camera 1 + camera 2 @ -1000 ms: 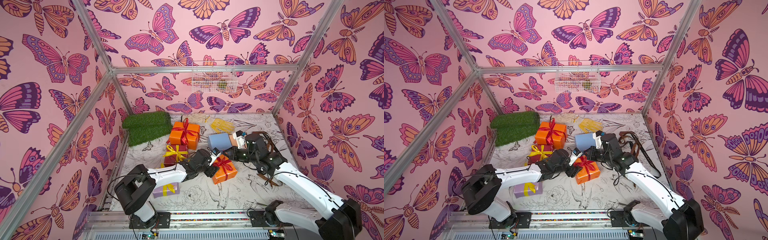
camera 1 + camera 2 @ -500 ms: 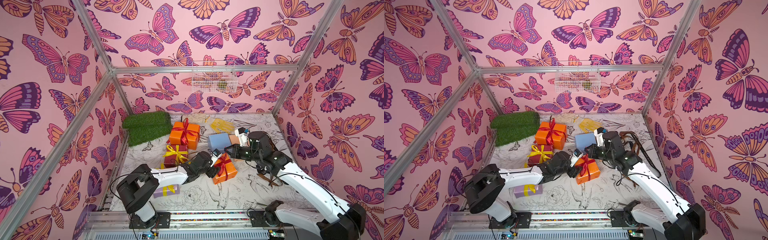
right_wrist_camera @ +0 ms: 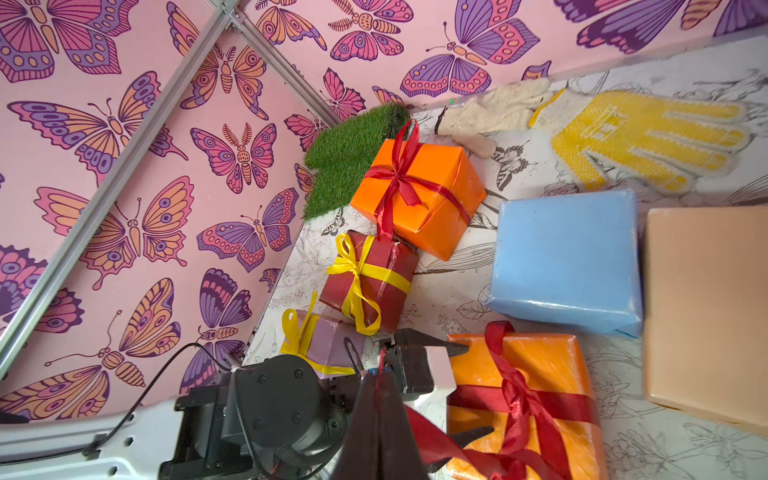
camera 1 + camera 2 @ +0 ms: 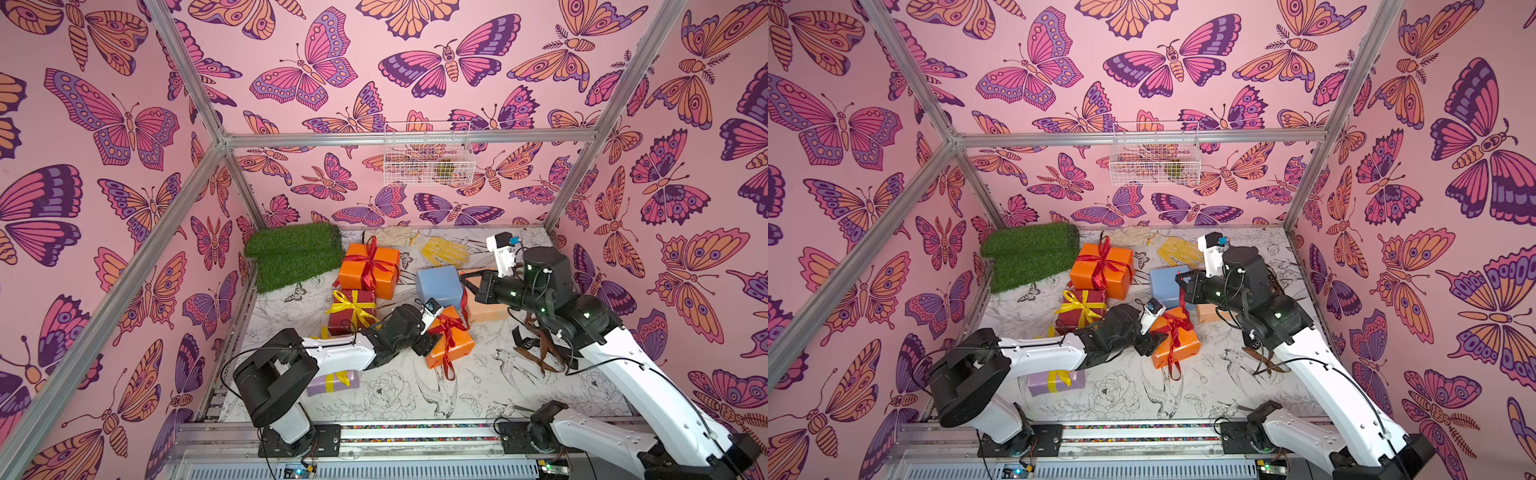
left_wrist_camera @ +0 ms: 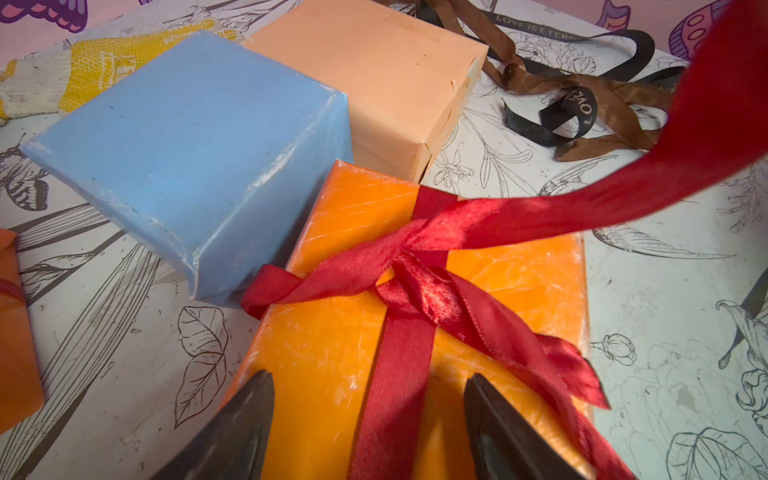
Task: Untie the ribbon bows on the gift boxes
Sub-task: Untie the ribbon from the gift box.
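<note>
Right gripper (image 4: 465, 280), right of centre in both top views, is clamped on a tail of the red ribbon (image 4: 448, 332) and holds it up off the near orange box (image 4: 457, 347) at lower centre — a pull that should draw the bow's loop out. Left gripper (image 4: 432, 343) meets that box's left end, probably to steady it against the tug.

From the left wrist, its jaws stand apart, one either side of the ribbon band over the box end; whether they press the paper I cannot tell. Light blue box (image 5: 187, 158) and peach box (image 5: 374, 75) lie bare beyond.

From the right wrist, black fingers (image 3: 361, 424) are pinched together on red satin — far orange box (image 3: 432, 199), dark red box (image 3: 382, 286) and lilac box (image 3: 328, 338) have bows intact.
</note>
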Available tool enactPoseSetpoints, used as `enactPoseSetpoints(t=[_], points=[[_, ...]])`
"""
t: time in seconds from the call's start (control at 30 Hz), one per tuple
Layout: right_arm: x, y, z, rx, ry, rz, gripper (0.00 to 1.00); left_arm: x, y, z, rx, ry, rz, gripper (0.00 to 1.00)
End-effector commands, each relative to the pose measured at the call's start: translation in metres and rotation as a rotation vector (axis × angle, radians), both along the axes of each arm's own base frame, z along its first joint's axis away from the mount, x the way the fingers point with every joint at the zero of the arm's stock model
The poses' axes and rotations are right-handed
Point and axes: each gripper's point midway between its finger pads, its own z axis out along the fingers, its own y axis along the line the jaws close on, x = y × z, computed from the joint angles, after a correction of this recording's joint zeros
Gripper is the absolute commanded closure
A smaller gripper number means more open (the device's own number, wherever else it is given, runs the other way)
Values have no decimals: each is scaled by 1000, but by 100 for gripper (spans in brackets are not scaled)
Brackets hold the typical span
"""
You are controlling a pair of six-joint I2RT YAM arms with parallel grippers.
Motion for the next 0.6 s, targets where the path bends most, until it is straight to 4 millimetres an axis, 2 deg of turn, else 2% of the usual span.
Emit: enactPoseSetpoints(t=[0.0,0.17,0.3,0.43,0.57], points=[[-2,-19,21,-62,-74,-40,100,-27,30,-64,176,166,7,26],[0,-36,50,-95,-162,-85,100,-27,29,-64,176,166,9,26],[14,-32,57,-107,-171,-76,100,-26,30,-63,171,165,20,26],[41,-20,53,-108,-162,-58,100,-25,31,-58,163,158,32,26],[82,-20,47,-109,-141,-91,100,-24,29,-54,150,158,33,26]])
